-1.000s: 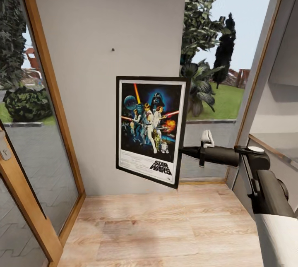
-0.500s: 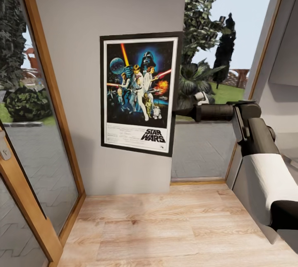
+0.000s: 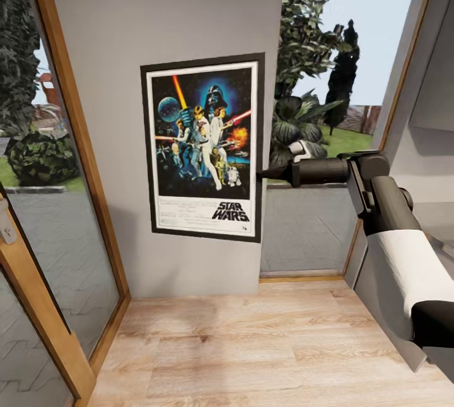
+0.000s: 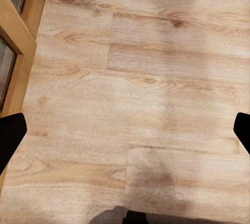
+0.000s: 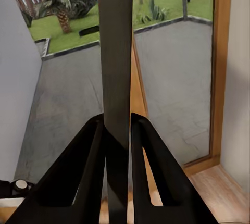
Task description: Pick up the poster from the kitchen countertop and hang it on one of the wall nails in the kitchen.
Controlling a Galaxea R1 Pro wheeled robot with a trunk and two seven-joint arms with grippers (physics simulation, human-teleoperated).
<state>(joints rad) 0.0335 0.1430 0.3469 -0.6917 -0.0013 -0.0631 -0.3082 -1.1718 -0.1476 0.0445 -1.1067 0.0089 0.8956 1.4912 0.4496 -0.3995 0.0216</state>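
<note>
While the right claw [image 3: 261, 175] pinches the black-framed rectangular Star Wars poster [image 3: 203, 147] by its edge, the print sits upright against the off-white wall [image 3: 157, 9] beyond its fingertips; hooking and release seemingly remain.

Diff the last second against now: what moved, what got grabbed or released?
The right gripper carried the poster up and leftward along the wall, and its tilt straightened to nearly upright. It now covers the spot where a nail showed a second ago. No grab, no release: the jaws stay shut on the frame's right edge. The camera, floor and windows are unchanged. In the left wrist view the left gripper is open over bare floor.
</note>
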